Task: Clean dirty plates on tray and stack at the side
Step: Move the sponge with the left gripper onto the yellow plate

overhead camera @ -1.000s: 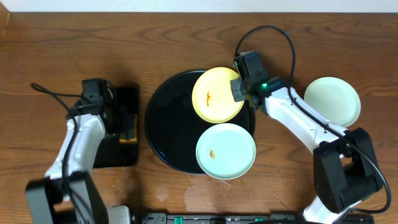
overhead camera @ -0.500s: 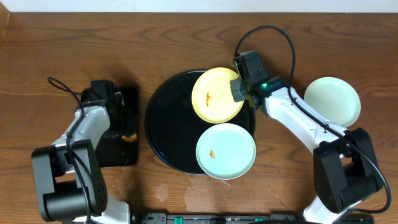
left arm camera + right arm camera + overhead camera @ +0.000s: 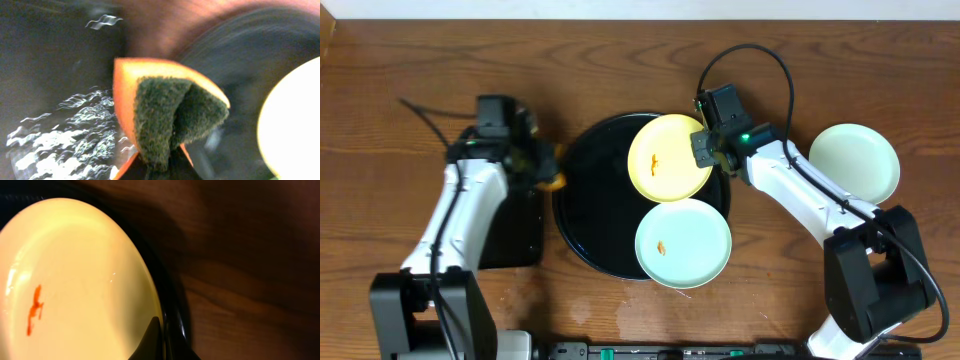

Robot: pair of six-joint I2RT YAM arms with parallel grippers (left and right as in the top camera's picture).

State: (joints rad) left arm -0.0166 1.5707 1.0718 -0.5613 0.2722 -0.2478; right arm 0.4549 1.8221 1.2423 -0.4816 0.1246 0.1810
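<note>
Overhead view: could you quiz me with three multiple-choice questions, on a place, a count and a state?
1. The rightmost plate lies: A on the wooden table; B atop another plate; C in a gripper.
2. Plates showing an orange smear: A one; B two; C three.
3. The left gripper is: A open, empty; B shut on the sponge; C shut on a plate.
Answers: A, wood surrounds it. B, the yellow plate and the mint plate on the round tray. B, the sponge is pinched in its jaws.

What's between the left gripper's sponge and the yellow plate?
Only bare black tray. The overhead view shows nothing on it between the sponge in the left gripper and the yellow plate.
</note>
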